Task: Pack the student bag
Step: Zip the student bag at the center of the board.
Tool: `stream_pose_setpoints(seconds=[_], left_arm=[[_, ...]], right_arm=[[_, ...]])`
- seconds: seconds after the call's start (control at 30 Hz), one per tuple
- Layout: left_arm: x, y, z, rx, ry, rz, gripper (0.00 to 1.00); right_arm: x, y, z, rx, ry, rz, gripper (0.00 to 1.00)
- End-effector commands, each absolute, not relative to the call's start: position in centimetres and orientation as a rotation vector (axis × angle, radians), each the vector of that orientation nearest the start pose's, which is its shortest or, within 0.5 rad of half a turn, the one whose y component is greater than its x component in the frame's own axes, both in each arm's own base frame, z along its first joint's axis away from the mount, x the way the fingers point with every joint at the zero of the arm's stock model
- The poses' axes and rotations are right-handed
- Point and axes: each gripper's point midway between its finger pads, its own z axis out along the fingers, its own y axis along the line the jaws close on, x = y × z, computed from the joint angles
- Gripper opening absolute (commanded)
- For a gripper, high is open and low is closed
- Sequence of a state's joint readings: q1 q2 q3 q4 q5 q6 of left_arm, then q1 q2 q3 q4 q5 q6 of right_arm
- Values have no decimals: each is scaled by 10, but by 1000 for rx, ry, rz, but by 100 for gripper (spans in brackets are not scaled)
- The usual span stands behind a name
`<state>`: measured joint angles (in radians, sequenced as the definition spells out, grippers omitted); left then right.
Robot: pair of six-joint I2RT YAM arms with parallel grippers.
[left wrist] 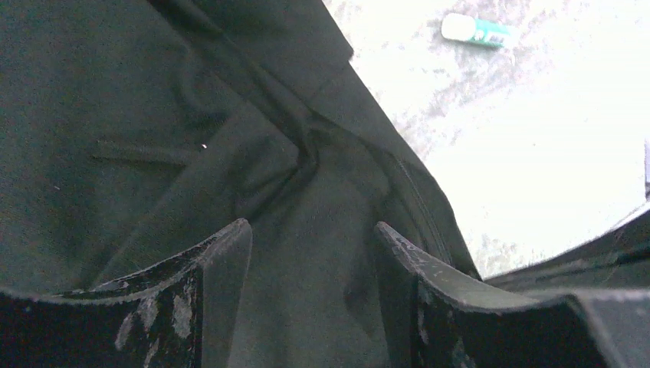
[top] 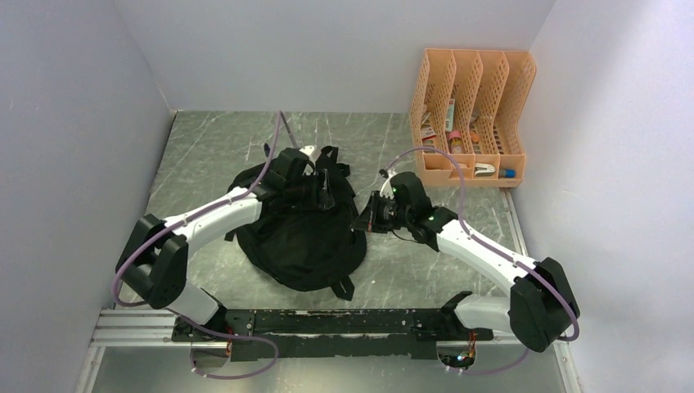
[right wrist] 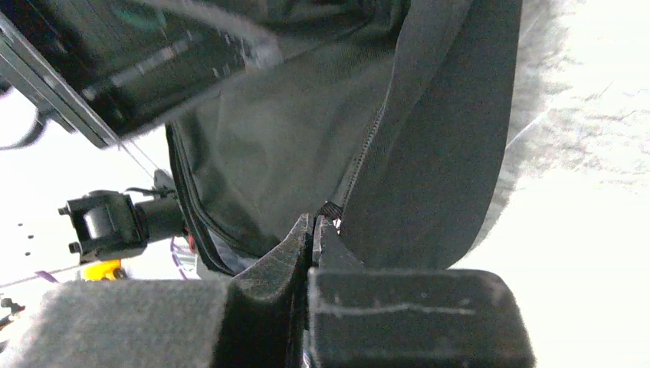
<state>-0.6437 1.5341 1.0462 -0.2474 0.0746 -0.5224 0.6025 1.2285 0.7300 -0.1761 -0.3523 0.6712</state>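
The student bag (top: 303,233) is a large black backpack lying in the middle of the table. My left gripper (top: 323,190) hovers over its far end. In the left wrist view the gripper (left wrist: 310,230) has its jaws well apart, with dark bag fabric (left wrist: 230,138) close behind them and nothing clamped. My right gripper (top: 364,219) is at the bag's right edge. In the right wrist view it (right wrist: 313,226) is shut on a small black zipper tab (right wrist: 329,209) beside the zipper line and a wide black strap (right wrist: 444,138).
An orange slotted file organiser (top: 470,115) stands at the back right with several small items in it. A small white-and-teal item (left wrist: 475,31) lies on the marbled table beyond the bag. Grey walls close in on the left, back and right.
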Motion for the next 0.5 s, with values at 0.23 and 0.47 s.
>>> stream_pose_setpoints(seconds=[0.23, 0.47], left_arm=[[305, -292, 152, 256, 2317, -813, 63], [330, -293, 186, 203, 2233, -782, 63]], right_arm=[[307, 246, 204, 38, 2163, 1002, 0], [346, 228, 239, 51, 2077, 994, 0]])
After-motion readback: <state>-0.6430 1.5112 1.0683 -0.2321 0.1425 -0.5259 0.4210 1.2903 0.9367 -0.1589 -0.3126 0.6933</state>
